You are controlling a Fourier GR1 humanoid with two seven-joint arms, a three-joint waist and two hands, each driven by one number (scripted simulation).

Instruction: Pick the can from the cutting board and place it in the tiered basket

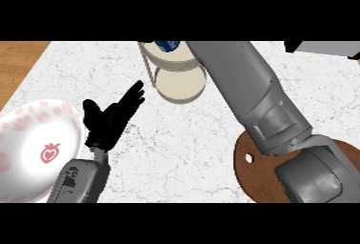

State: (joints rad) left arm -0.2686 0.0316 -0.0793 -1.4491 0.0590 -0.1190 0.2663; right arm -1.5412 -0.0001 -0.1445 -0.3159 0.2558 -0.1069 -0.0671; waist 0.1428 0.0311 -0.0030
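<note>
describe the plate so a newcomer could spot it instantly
Start at the white marble counter and go to its left edge, beside the left hand. The plate lies there, partly cut off by the view. It is white with pink strawberry prints, unlike the brown cutting board and beige basket.

Right forearm (260,105) crosses upper centre of frame; its hand is hidden beyond the tiered basket (175,71), fingers not visible. Basket's top cut by upper edge, right side covered by forearm. Blue can (167,45) shows only as a sliver at top. Round cutting board (249,171), lower right, largely under the arm, cut off below. Plate (35,147) clipped at left edge.
</note>
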